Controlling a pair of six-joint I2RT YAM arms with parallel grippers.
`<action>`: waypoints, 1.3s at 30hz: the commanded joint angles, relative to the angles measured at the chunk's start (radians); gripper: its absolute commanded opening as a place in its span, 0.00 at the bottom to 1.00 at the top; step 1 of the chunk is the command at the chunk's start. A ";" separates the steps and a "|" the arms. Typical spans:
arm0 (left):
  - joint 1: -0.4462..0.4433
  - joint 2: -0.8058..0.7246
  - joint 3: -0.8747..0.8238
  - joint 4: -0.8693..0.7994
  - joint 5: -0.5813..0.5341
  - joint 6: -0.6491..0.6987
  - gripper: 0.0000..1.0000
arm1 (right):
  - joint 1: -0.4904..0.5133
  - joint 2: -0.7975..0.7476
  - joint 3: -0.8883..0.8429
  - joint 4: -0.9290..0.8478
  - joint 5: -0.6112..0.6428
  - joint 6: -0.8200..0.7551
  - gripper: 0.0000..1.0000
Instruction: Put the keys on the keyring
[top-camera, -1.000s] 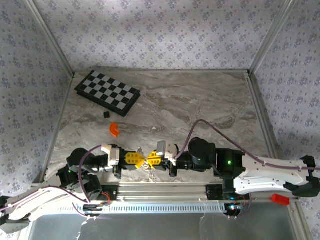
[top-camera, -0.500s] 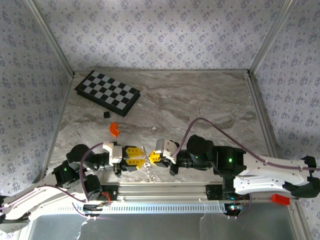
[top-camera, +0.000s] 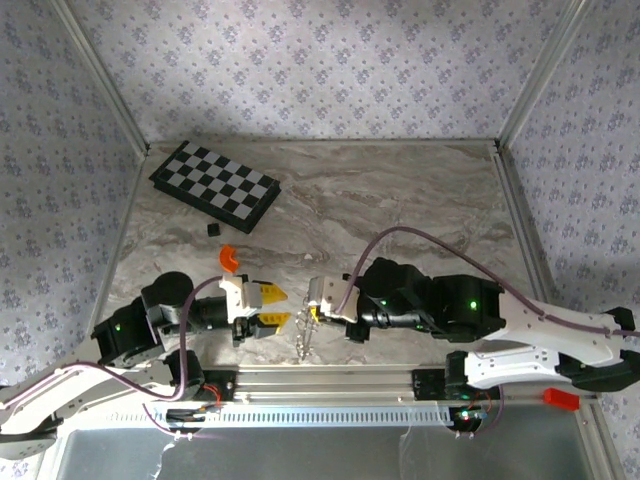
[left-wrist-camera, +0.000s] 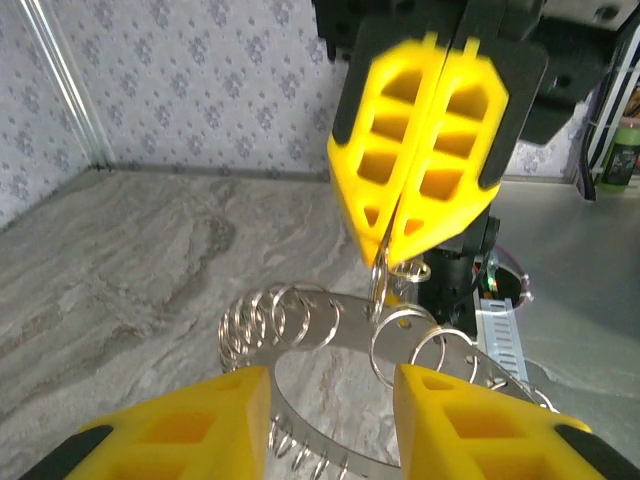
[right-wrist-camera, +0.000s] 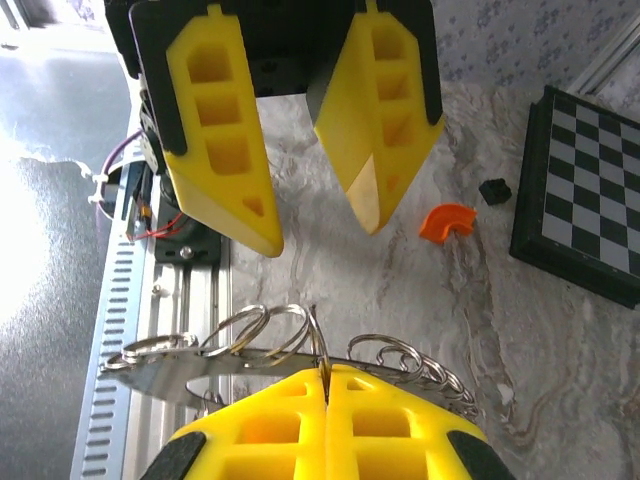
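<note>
The keyring (top-camera: 303, 338) is a flat silver band strung with many small split rings. It hangs well above the marble near the front rail. My right gripper (top-camera: 312, 312) is shut on one of its small rings, and in the right wrist view the closed fingertips (right-wrist-camera: 325, 385) pinch that ring above the band (right-wrist-camera: 200, 362). My left gripper (top-camera: 280, 306) stands open a little to the left, facing the ring without touching it. From the left wrist, its gripper (left-wrist-camera: 330, 400) frames the keyring (left-wrist-camera: 354, 310) below the shut right gripper (left-wrist-camera: 395, 235). The keys are hidden.
A black-and-white checkerboard (top-camera: 215, 187) lies at the back left. A small black piece (top-camera: 212, 229) and an orange curved plastic piece (top-camera: 230, 259) sit in front of it. The aluminium rail (top-camera: 330, 378) runs along the near edge, under the ring.
My left gripper has let go and opened. The right gripper stays shut on the keyring and has shifted slightly right, with the ring now hanging from it alone.
</note>
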 joint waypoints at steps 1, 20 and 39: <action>-0.007 -0.005 0.050 -0.011 -0.009 0.019 0.37 | -0.007 0.027 0.078 -0.120 0.031 -0.030 0.00; -0.007 0.074 -0.005 0.134 0.049 0.001 0.29 | -0.025 0.152 0.197 -0.193 0.014 -0.028 0.00; -0.006 0.088 -0.048 0.166 0.026 0.003 0.20 | -0.032 0.164 0.185 -0.148 -0.020 -0.016 0.00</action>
